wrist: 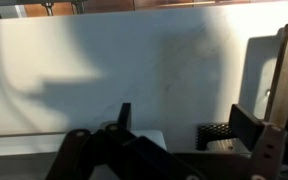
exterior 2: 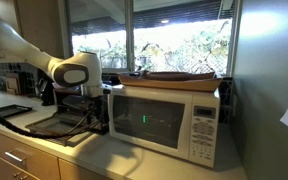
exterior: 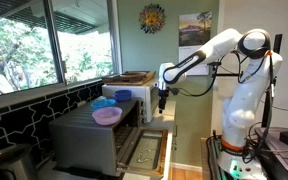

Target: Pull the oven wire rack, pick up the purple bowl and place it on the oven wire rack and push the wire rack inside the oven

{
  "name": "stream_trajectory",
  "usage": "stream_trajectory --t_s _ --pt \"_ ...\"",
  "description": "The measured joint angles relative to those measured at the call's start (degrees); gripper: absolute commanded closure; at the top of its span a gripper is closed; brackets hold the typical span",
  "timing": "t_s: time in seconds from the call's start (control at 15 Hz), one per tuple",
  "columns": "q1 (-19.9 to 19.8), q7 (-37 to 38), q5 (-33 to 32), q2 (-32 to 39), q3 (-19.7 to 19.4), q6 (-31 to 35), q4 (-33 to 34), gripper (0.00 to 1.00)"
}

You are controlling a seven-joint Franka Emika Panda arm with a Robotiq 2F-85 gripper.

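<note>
**Exterior view**
- Oven (exterior: 84,142): grey box with its door (exterior: 144,150) dropped flat in front. The cavity is dark, and the oven wire rack cannot be made out inside it.
- Purple bowl (exterior: 107,116): set on top of the oven, near the front edge.
- Blue bowl (exterior: 104,103): just behind the purple bowl on the oven top, partly covered by it.
- Microwave (exterior: 134,95): white, behind the oven, partly hidden by the bowls.
- Gripper (exterior: 162,102): hung above the counter just past the lowered oven door, in front of the microwave. The jaws are too small to be read here.

**Exterior view**
- The microwave (exterior 2: 164,122) fills the foreground.
- The oven body is partly hidden by the arm, and the purple bowl is hidden.
- A dark flat panel, taken to be the oven door (exterior 2: 49,125), is seen beside the microwave.
- Arm (exterior 2: 76,72): placed above the counter by that door. The gripper beneath it is lost among dark cables.

**Wrist view**
- Gripper (wrist: 184,125): dark fingers (wrist: 124,115) are cut off by the lower edge. They are spread well apart and released, with nothing between them.
- A pale, blurred surface crossed by shadows is faced.
- No part of the oven can be identified.
</note>
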Motion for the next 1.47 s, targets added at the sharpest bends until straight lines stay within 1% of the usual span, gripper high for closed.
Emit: stream_trajectory --t_s 0.4,0.53,0.8,1.07,1.27,1.47 --pt "0.0 0.0 0.2 0.02 0.09 0.0 -0.02 0.0" --pt "0.73 -1.22 3.34 0.02 0.2 0.0 -0.15 0.0" --pt "4.92 -7.48 18.06 -0.01 0.04 0.0 -1.32 0.0" --pt "7.97 -12.03 33.0 -0.01 -0.14 0.01 -2.36 0.0" --pt "9.41 -14.04 44.9 0.05 0.15 0.03 -3.11 0.0" --pt "9.66 -16.98 56.5 0.35 1.36 0.04 -3.95 0.0"
